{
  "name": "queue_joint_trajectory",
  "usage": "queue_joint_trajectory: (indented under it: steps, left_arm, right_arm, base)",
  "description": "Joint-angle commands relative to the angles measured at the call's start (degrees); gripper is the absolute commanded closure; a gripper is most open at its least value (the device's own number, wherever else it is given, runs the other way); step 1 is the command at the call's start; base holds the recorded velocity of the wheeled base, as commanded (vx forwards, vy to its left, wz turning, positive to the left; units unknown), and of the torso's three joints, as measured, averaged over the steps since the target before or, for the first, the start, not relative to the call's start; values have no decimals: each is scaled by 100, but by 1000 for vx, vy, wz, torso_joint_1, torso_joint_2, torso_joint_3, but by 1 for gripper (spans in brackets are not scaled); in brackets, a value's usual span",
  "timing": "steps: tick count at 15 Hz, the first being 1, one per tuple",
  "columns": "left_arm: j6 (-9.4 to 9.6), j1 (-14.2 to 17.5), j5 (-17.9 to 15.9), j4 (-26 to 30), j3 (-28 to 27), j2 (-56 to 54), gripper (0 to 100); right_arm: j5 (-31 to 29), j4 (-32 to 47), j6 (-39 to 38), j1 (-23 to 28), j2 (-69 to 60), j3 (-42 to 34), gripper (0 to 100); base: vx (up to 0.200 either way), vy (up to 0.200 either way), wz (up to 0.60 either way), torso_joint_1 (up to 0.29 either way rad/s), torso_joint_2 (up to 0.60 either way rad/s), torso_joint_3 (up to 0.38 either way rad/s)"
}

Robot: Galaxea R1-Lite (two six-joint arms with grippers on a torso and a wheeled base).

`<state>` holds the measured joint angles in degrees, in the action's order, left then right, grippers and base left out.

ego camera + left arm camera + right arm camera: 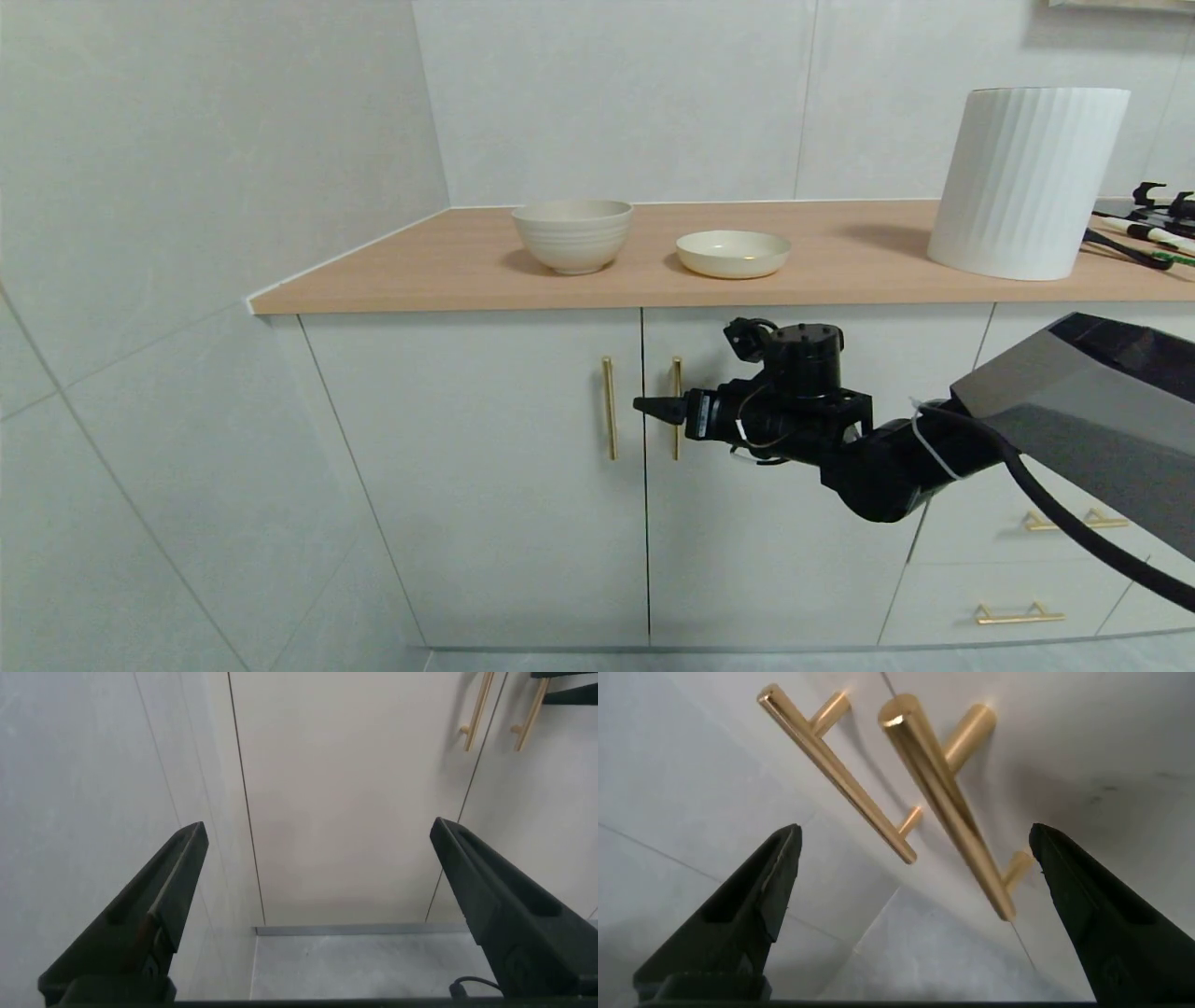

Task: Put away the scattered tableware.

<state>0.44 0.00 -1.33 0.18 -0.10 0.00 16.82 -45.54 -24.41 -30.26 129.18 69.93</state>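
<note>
Well below the bowl [572,235] and dish [733,253], the right fingers [747,915] (wide apart, empty) face the door handles [952,812].

Tools [1131,253] cut off at right edge, door handle [677,442] partly behind right gripper [651,406]

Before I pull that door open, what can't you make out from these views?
- Head view: the closed cabinet doors hide whatever is inside.
- Head view: the bowl hides its inside behind its own wall.
- Head view: the dark utensils are cut off by the edge and partly behind the white container.
- Right wrist view: whether the open right hand touches the gold handle or hangs short of it.
</note>
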Motion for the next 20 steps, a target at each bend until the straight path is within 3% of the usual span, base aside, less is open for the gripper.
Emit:
queue_joint_trajectory:
  steps: [1,15,20]
  left_arm:
    - [0,0,1,-1,1,0,0]
    - [0,0,1,-1,1,0,0]
    - [0,0,1,-1,1,0,0]
  right_arm:
    - [5,-7,-73,-77,45,4,0]
    - [23,-86,-196,-367,133,-40,0]
    - [462,-86,-196,-402,-622,-743,0]
  base:
    - [0,0,0,0,0,0]
    - [0,0,0,0,0,0]
    - [0,0,0,0,0,0]
